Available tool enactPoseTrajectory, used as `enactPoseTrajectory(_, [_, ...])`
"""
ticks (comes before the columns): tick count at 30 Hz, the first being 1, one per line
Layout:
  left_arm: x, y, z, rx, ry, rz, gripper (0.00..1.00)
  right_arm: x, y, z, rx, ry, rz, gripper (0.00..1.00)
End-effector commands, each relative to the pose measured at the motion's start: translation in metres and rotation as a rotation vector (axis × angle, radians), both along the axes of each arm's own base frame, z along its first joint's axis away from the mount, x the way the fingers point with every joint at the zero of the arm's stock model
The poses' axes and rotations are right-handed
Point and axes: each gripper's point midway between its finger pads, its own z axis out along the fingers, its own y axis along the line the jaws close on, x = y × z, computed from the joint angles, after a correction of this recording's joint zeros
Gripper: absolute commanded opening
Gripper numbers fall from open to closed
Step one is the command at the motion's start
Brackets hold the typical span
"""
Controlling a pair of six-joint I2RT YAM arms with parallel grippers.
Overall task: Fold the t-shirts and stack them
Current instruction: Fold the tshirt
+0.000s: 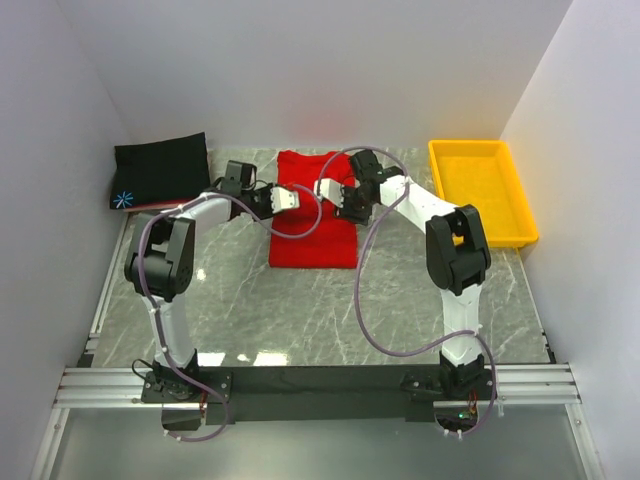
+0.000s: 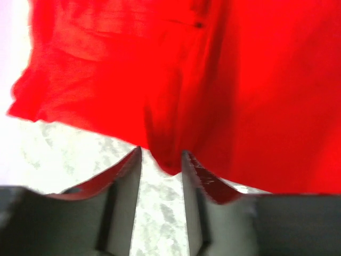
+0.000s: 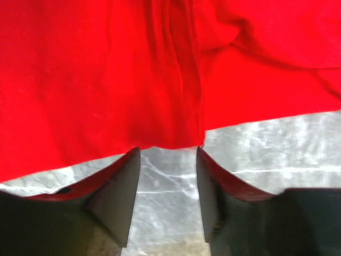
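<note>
The red t-shirt (image 1: 313, 215) lies folded on the bench (image 1: 300, 320). The left fingers (image 2: 127, 173) stand narrowly parted at its edge. The right fingers (image 3: 122, 176) stand wider, holding nothing.

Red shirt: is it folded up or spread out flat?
Folded, at least partly. The red shirt lies as a long narrow rectangle, with no sleeves sticking out at the sides.
</note>
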Motion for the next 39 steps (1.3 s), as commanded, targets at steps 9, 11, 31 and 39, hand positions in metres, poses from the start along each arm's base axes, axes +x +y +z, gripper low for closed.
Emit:
enactPoseTrajectory(9, [-0.012, 0.033, 0.062, -0.144, 0.045, 0.121, 0.52, -0.045, -0.011, 0.053, 0.078, 0.032, -0.103, 0.51])
enactPoseTrajectory(11, [-0.032, 0.032, 0.072, -0.159, 0.022, 0.095, 0.54, -0.063, -0.003, 0.054, 0.087, 0.048, -0.081, 0.5])
enactPoseTrajectory(31, [-0.146, 0.002, -0.005, -0.085, 0.118, -0.095, 0.54, -0.142, 0.021, -0.028, -0.018, 0.086, 0.052, 0.49])
enactPoseTrajectory(39, [-0.15, -0.002, -0.022, -0.054, 0.139, -0.147, 0.5, -0.143, 0.02, -0.039, -0.03, 0.134, 0.016, 0.44])
